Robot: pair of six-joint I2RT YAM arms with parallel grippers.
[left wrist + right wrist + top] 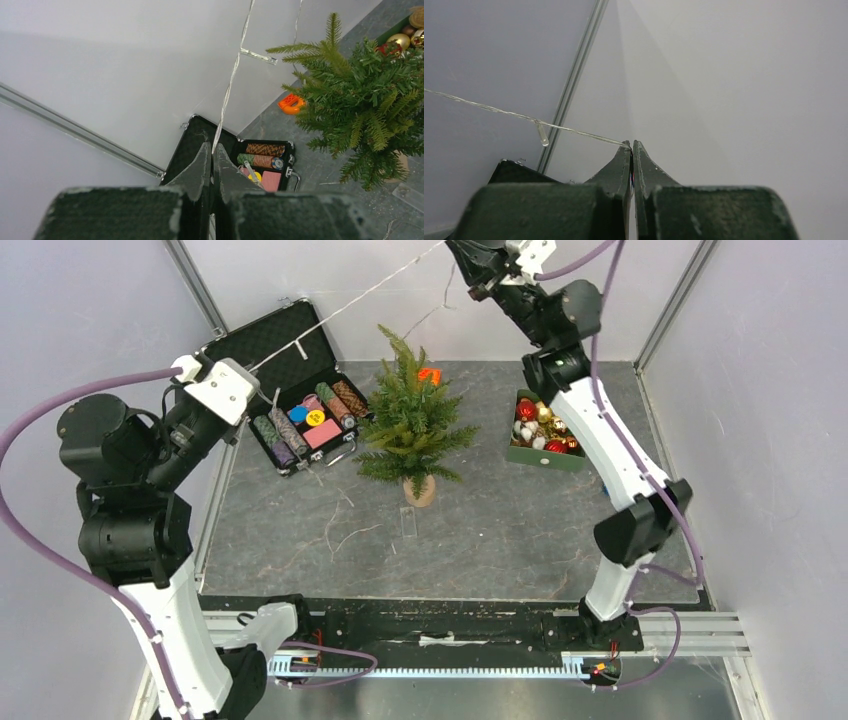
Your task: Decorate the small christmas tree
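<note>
**Light string held taut above the tree**

White panel walls close in a dark grey worktop point(500, 530), and the action sits high against the back wall.

The left pincer point(212, 150) is clamped tight on a clear light string point(340, 310), fingertips together with the wire running out from between them. The right pincer point(632, 146) is clamped on the other end in the same way. Between them the string runs straight, from left of centre to the top middle of the overhead frame. A few tiny bulbs sit along it, and a slack tail seems to hang near the right end.

Below that line and to its right, the small Christmas tree point(412, 420) stands upright at the middle of the worktop, untouched by the string. An open black case point(285, 340) lies to its left and a green box of baubles point(545, 458) to its right.

The step in hand looks like draping the string over the tree. It would go best with both grips kept firm and the string brought down across the upper branches. The two ends should travel together so that the span neither sags nor tugs. The tree looks light on its small wooden stump point(420, 490), so a sideways pull could tip it.

The left arm is folded at the left of the frame, its forearm angled up toward the case. The right arm rises from the lower right and stretches nearly full length to the top edge.
</note>
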